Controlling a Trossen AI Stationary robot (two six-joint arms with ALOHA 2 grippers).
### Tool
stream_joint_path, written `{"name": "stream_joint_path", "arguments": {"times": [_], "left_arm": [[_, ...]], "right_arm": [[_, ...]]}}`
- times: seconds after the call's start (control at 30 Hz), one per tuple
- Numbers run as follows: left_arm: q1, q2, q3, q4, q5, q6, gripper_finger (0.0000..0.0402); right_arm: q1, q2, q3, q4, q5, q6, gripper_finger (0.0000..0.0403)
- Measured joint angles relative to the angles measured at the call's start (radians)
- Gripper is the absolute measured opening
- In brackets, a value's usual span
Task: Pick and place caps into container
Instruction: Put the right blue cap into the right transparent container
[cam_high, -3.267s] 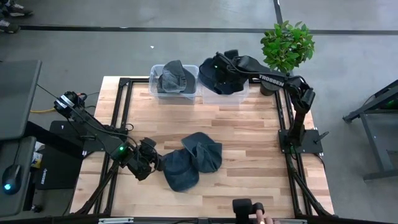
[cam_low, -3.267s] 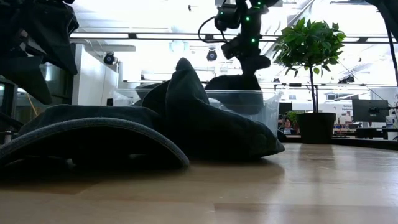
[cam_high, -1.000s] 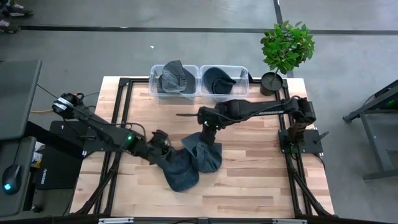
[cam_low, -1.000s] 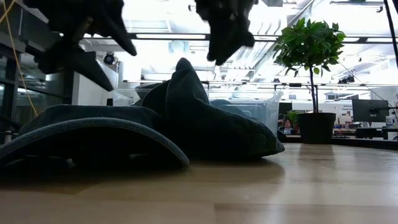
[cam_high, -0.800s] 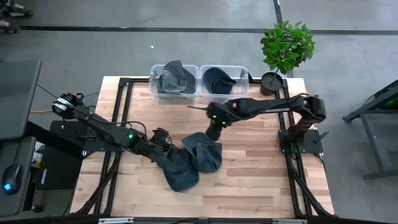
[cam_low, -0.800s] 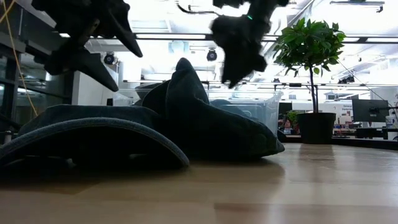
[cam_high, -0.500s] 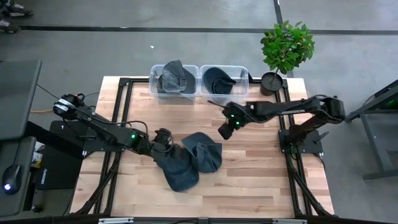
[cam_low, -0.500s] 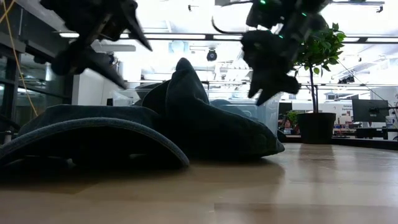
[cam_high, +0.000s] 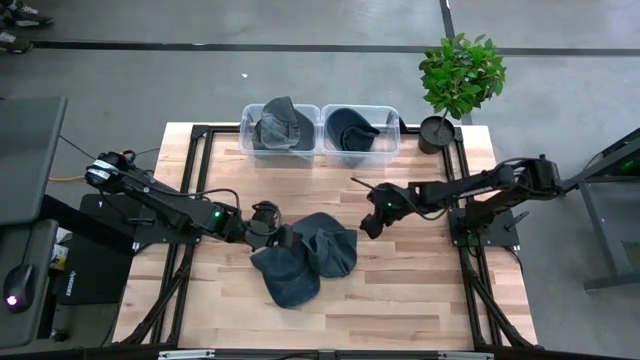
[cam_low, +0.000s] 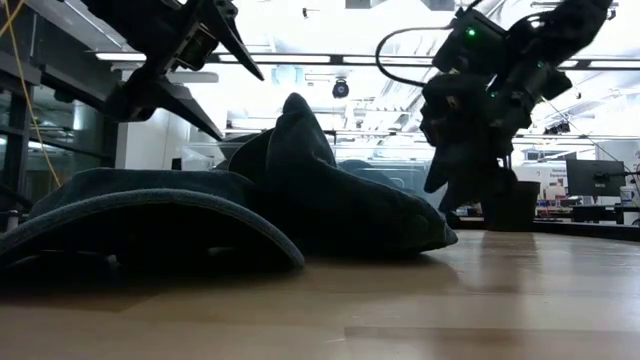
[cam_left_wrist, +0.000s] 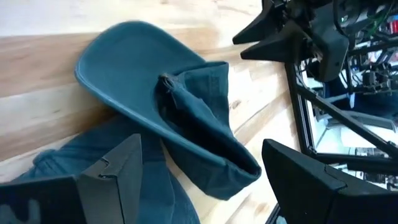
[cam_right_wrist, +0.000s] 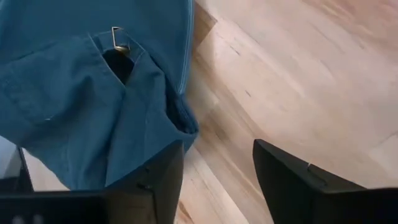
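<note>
Two blue denim caps lie overlapping on the middle of the table: one toward the right (cam_high: 330, 245) and one toward the near edge (cam_high: 287, 282), resting brim-down (cam_low: 150, 215). My left gripper (cam_high: 270, 233) hangs open above their left edge; its wrist view looks down on a brim (cam_left_wrist: 137, 74). My right gripper (cam_high: 368, 225) is open just right of the right-hand cap, whose back strap and buckle (cam_right_wrist: 118, 38) show in its wrist view. Two more caps lie in the bins: a grey-blue one (cam_high: 280, 125) and a dark one (cam_high: 350, 130).
Two clear plastic bins stand side by side at the table's far edge, the left one (cam_high: 247, 140) and the right one (cam_high: 393, 140). A potted plant (cam_high: 460, 75) stands at the far right corner. Bare wood shows to the right of and nearer than the caps.
My right gripper has swung from above the right bin toward the table's near edge, and has come down beside the right-hand cap. My left gripper has edged right, over the caps' left edge. The caps have kept still.
</note>
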Motion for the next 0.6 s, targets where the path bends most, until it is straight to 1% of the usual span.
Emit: {"name": "stream_joint_path", "arguments": {"times": [0.13,0.27,0.37,0.47,0.6], "left_arm": [[0.0,0.0,0.0,0.0,0.016,0.0,0.0262],[0.0,0.0,0.0,-0.005,0.013,0.0,0.0262],[0.0,0.0,0.0,-0.01,0.012,0.0,0.0262],[0.0,0.0,0.0,-0.011,0.018,0.0,0.0262],[0.0,0.0,0.0,-0.021,0.018,0.0,0.0262]], "right_arm": [[0.014,0.0,-0.036,0.081,0.0,0.081,0.0218],[0.022,0.0,-0.055,0.117,-0.005,0.16,0.0257],[0.033,0.0,-0.055,0.14,-0.004,0.197,0.0279],[0.044,0.011,-0.055,0.168,-0.004,0.244,0.0288],[0.062,0.045,-0.055,0.199,0.016,0.307,0.0289]]}}
